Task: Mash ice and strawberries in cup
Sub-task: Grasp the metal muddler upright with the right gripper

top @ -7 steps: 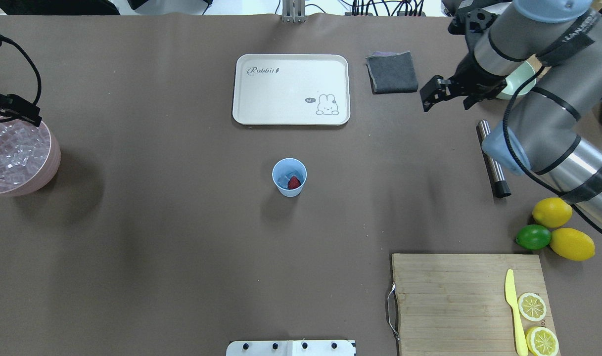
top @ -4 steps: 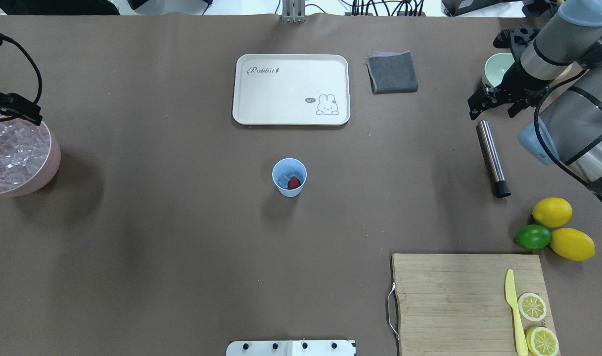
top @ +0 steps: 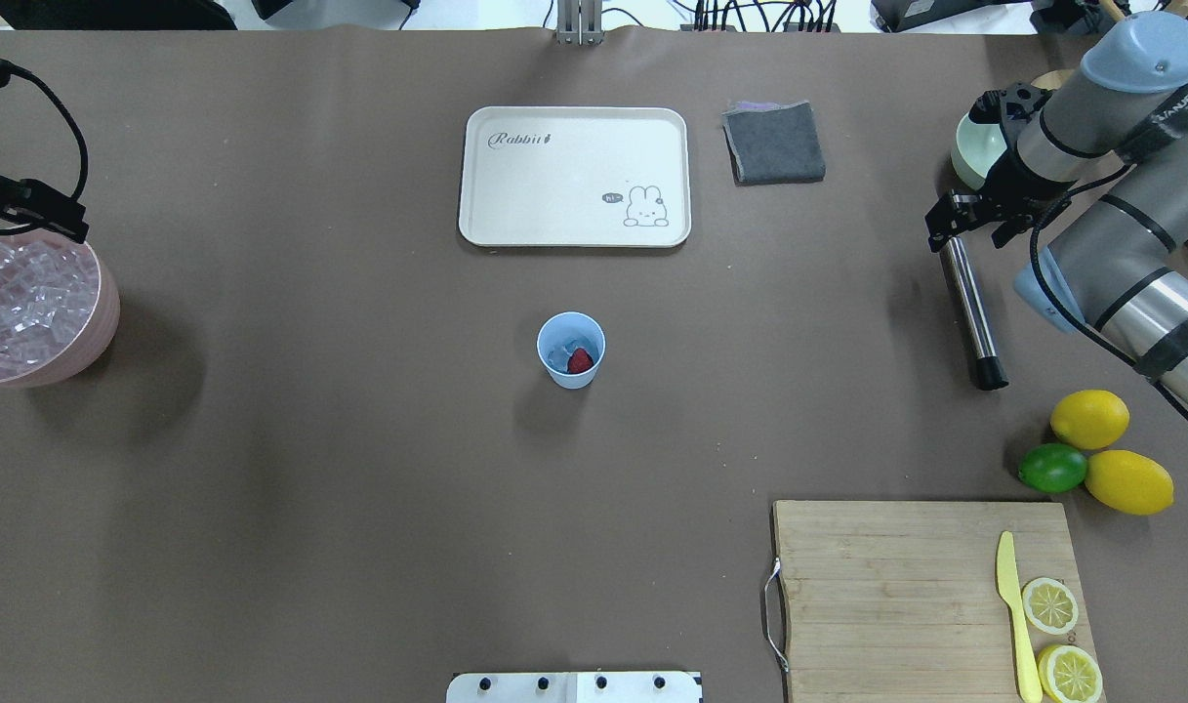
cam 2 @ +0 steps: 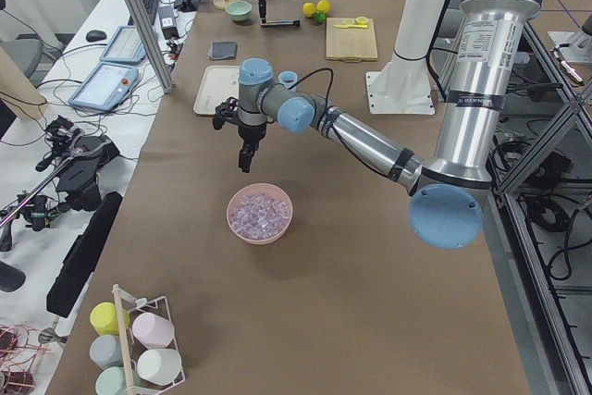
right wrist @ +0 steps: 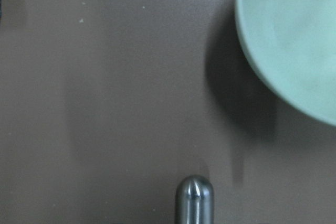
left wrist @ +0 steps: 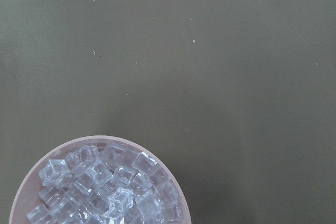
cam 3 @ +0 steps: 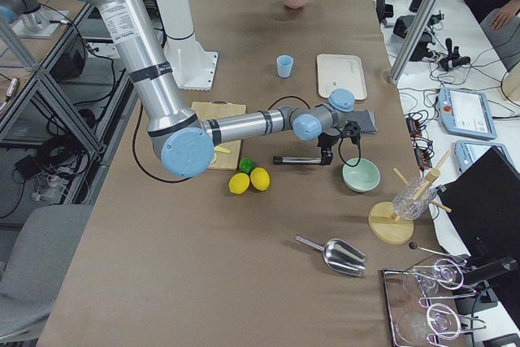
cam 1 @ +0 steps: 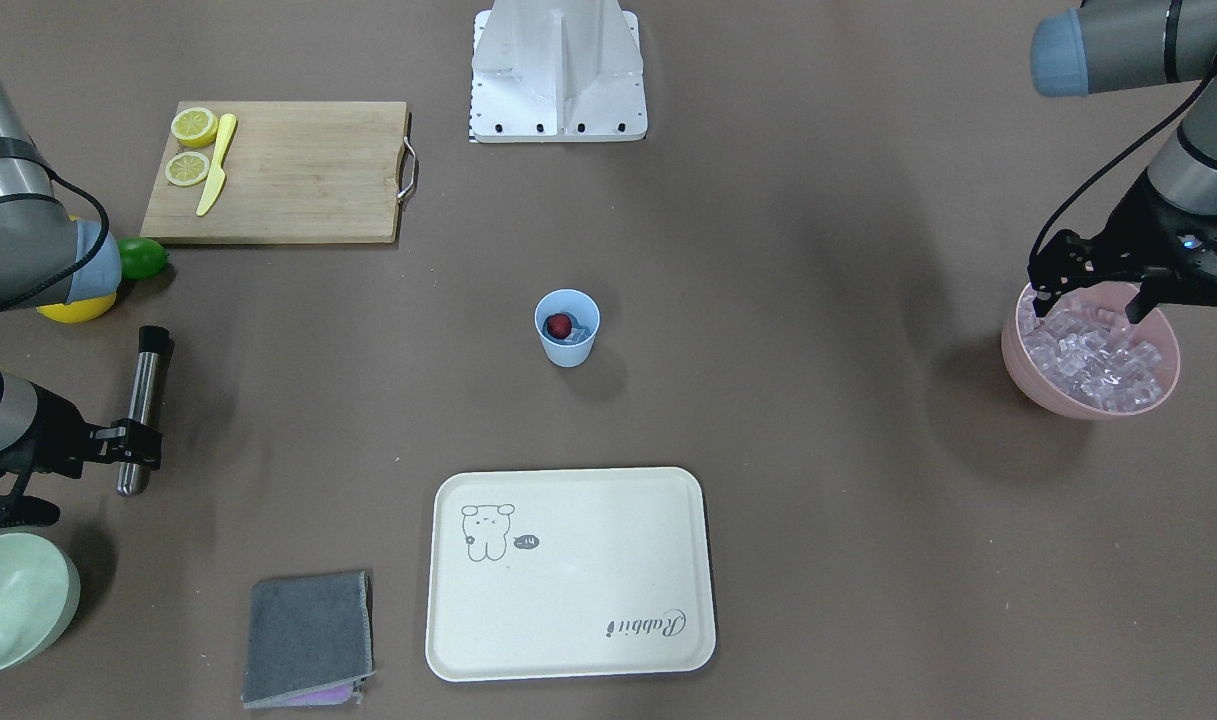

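Observation:
The light blue cup (top: 571, 375) stands mid-table, also in the front view (cam 1: 568, 350). In it lie a red strawberry (top: 580, 360) and a few clear ice cubes (top: 556, 353). More ice (cam 1: 1093, 355) fills the pink bowl (top: 105, 322). My left gripper (cam 1: 1086, 300) hangs open and empty just above that bowl's far rim. My right gripper (top: 966, 234) is open, low over the far end of a steel muddler (top: 969, 312) lying on the table. The right wrist view shows the muddler's rounded tip (right wrist: 194, 198) but no fingers.
A pale green bowl (top: 974, 151) sits just behind my right gripper. A cream tray (top: 574, 176) and a grey cloth (top: 774, 142) lie at the back. A lime (top: 1052, 469), two lemons and a cutting board (top: 896, 586) with a knife and lemon halves are front right.
My right arm has swung right from beside the grey cloth and come down over the muddler's far end. The left arm and the cup have hardly moved.

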Motion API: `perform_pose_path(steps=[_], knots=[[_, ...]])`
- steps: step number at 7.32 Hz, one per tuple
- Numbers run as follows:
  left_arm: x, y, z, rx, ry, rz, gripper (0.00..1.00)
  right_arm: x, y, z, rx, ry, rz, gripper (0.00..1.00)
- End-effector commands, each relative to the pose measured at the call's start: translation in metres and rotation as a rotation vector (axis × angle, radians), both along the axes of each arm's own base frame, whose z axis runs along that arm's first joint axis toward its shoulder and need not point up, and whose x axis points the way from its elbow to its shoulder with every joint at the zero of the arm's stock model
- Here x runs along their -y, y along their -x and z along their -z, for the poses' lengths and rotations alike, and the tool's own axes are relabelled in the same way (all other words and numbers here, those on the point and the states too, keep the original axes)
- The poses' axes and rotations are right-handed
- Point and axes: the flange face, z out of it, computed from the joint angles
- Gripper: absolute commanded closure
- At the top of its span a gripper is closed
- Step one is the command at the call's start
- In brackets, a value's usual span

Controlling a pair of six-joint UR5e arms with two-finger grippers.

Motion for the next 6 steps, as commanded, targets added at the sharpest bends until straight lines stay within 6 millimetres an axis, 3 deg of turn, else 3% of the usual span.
perform_pose_path(steps=[1,2,3,4,5,6], knots=[[0.001,0.000,0.002,0.006,-0.004,0.003,0.03,-0.011,0.025,-0.003,-0.009,0.006,0.026,0.17],[0.002,0.001,0.002,0.006,-0.002,0.005,0.03,-0.012,0.028,-0.004,-0.017,0.003,0.029,0.19],[0.002,0.001,0.001,0.008,0.000,0.005,0.03,-0.013,0.027,-0.005,-0.016,0.003,0.029,0.42],[0.002,0.001,0.002,0.013,-0.006,0.011,0.03,-0.013,0.023,-0.010,-0.021,0.001,0.033,0.78],[0.001,0.002,0.002,0.014,-0.007,0.012,0.03,-0.015,0.022,-0.014,-0.025,0.004,0.033,0.93],[0.001,0.002,0.002,0.015,-0.007,0.012,0.03,-0.006,0.010,0.003,-0.003,-0.009,0.015,1.00]])
